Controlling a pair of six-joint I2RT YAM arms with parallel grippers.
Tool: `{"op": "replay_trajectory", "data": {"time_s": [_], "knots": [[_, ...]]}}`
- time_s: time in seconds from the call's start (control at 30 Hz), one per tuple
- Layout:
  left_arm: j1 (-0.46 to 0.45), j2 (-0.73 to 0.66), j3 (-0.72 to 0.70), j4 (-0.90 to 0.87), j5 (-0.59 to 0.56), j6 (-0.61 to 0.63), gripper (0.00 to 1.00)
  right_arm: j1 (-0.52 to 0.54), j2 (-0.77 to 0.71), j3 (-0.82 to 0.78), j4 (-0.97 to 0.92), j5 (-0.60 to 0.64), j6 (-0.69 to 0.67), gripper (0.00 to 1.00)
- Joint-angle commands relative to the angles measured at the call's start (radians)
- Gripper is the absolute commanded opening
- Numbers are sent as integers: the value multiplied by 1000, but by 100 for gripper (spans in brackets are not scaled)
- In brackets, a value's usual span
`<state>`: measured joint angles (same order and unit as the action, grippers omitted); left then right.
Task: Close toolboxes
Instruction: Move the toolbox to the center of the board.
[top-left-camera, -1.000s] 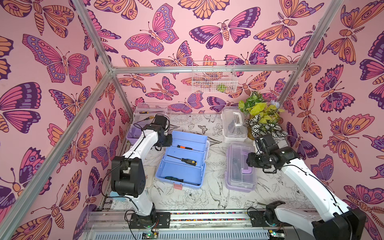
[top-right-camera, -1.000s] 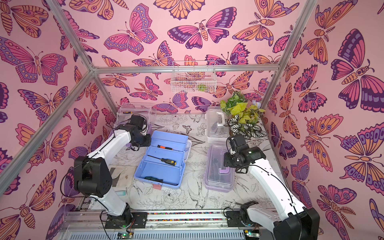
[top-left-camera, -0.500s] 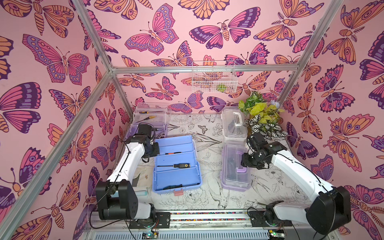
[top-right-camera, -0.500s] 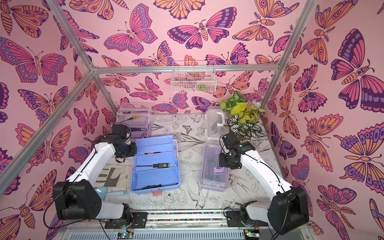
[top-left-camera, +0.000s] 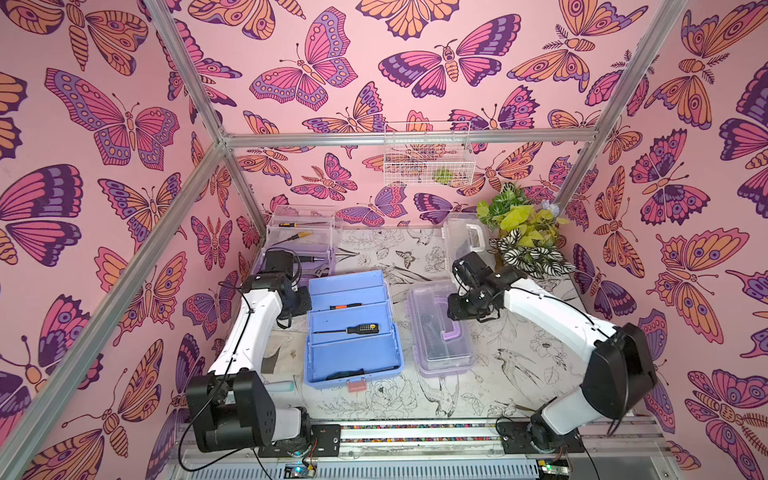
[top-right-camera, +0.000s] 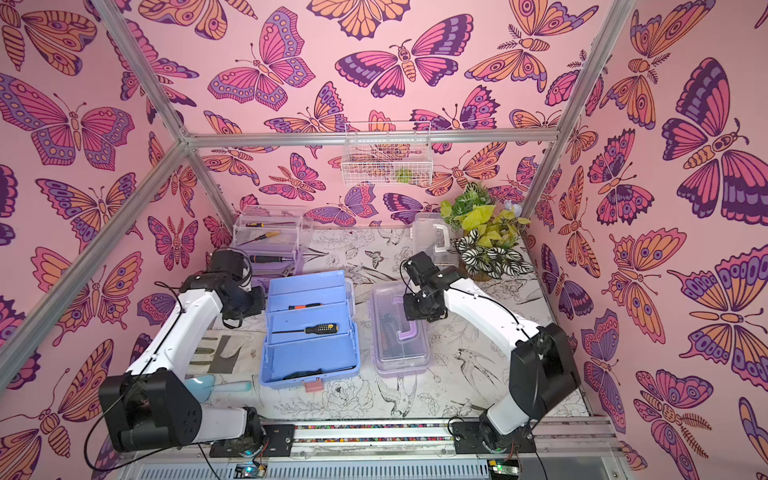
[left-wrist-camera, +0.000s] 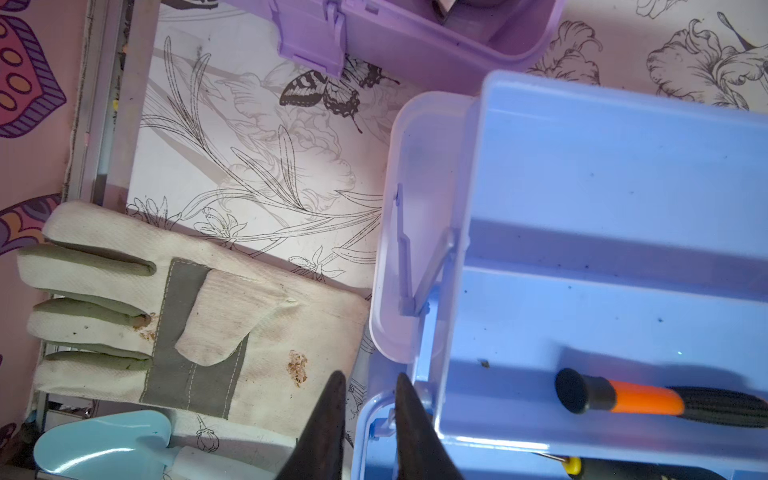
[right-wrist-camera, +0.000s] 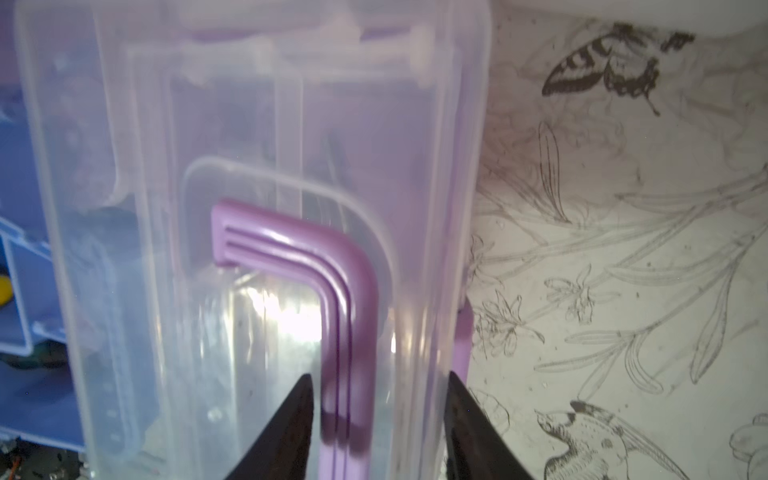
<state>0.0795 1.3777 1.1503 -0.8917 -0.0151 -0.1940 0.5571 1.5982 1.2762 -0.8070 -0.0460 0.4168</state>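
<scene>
Since the prior frames, the blue toolbox (top-left-camera: 353, 332) has rotated square on the desk (top-left-camera: 519, 365). The left end effector (left-wrist-camera: 368, 399), narrowly parted, grasps nothing beside its smooth plastic wall. The right end effector (right-wrist-camera: 378, 399), released, straddles the ribbed handle (right-wrist-camera: 332, 266) of the closed, clear-lidded lilac toolbox (top-left-camera: 438, 328).

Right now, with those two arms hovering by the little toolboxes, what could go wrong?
1. The blue toolbox lies open with tiered trays raised; a screwdriver on one could roll or jam the lid.
2. The left end effector sits right at the blue toolbox's edge, beside a work glove; it might nudge the box or snag the glove.
3. The right end effector straddles the handle of the lilac toolbox; pushing there may slide it.
</scene>
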Motion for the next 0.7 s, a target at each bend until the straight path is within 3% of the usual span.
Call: {"op": "replay_trajectory", "data": {"time_s": [0.0,0.13,0.27,0.47,0.67], "knots": [[8,10,-8,-23,17,5,25,12,88,46,26,51,18,49],[8,6,-6,-23,17,3,29,18,95,112,27,86,16,49],[8,-8,3,-23,14,-1,48,30,-56,102,-46,136,5,56],[5,-55,21,-21,16,-14,72,85,-317,-63,-156,90,6,67],[-52,-94,61,-18,3,-27,87,230,-417,-223,-225,122,87,73]]}}
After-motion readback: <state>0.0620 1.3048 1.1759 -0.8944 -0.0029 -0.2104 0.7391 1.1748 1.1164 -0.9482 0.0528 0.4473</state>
